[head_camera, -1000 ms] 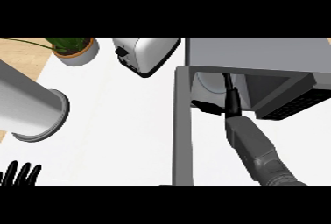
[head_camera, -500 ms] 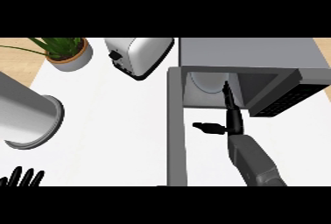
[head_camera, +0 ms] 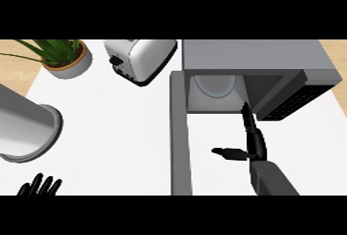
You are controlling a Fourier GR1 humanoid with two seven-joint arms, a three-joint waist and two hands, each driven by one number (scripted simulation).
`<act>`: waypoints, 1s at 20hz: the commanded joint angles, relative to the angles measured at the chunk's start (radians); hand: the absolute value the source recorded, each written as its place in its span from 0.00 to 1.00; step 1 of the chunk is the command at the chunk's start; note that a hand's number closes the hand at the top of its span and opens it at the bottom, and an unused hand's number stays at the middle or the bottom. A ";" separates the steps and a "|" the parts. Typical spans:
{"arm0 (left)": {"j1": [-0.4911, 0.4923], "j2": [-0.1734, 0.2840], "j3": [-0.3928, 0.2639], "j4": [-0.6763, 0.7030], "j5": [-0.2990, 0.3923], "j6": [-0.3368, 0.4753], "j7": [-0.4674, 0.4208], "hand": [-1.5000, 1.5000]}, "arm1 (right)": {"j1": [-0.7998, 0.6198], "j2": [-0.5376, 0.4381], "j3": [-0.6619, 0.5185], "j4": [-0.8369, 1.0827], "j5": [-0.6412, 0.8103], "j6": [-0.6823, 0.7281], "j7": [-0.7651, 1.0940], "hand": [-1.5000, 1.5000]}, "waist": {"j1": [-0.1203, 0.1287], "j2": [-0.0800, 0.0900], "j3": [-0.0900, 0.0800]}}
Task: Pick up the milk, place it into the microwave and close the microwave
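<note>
Now | glass turntable upper centre, inside microwave point(head_camera: 271, 57) | right hand point(head_camera: 249, 133) fingers straight, empty | door point(head_camera: 179, 137) open: you close it | left hand point(head_camera: 39, 186) spread, lower left

Right hand point(head_camera: 249, 137) open, fingers straight

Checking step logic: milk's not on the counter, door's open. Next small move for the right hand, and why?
Probably draw the right hand back clear of the microwave, then swing toward the door. The hand is open with straight fingers and holds nothing, its fingertips are at the cavity mouth, and the door stands wide open. A pale object, the glass turntable, sits inside.
</note>
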State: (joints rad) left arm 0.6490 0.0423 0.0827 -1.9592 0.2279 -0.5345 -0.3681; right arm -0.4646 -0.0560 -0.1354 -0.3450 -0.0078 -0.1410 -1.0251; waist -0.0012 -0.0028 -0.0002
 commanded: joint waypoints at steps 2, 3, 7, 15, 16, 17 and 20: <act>-0.075 -0.041 -0.073 0.056 -0.077 0.040 0.008 0.00 | 0.129 -0.040 0.013 -0.138 -0.018 0.057 -0.008 0.00 | -0.005 0.000 0.000; 0.012 0.013 -0.042 -0.035 0.010 -0.042 0.039 0.00 | 0.176 -0.047 0.008 -0.178 -0.036 0.084 -0.028 0.00 | -0.008 -0.003 -0.001; -0.051 0.003 -0.136 0.062 -0.142 -0.055 -0.003 0.00 | 0.298 -0.097 0.021 -0.292 -0.043 0.111 -0.035 1.00 | -0.025 -0.007 -0.002; -0.265 -0.013 -0.233 0.107 -0.312 0.015 0.087 1.00 | 0.440 -0.182 -0.013 -0.494 -0.132 0.194 0.115 0.00 | -0.012 0.001 -0.001; -0.217 -0.036 -0.294 0.125 -0.382 0.029 0.033 1.00 | 0.480 -0.186 -0.035 -0.489 -0.154 0.211 0.072 0.00 | -0.008 0.000 0.000; -0.297 -0.040 -0.318 0.227 -0.385 0.074 0.022 1.00 | 0.506 -0.196 -0.024 -0.529 -0.161 0.247 0.080 0.00 | -0.015 0.001 -0.001; -0.340 -0.041 -0.298 0.298 -0.374 0.101 0.014 1.00 | 0.571 -0.254 -0.068 -0.581 -0.213 0.304 0.101 0.00 | -0.011 0.001 -0.001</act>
State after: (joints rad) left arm 0.3827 0.0144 -0.1943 -1.7655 -0.1049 -0.4865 -0.3303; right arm 0.0241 -0.2516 -0.1684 -0.8427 -0.1659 0.0812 -0.9476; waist -0.0122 -0.0021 -0.0007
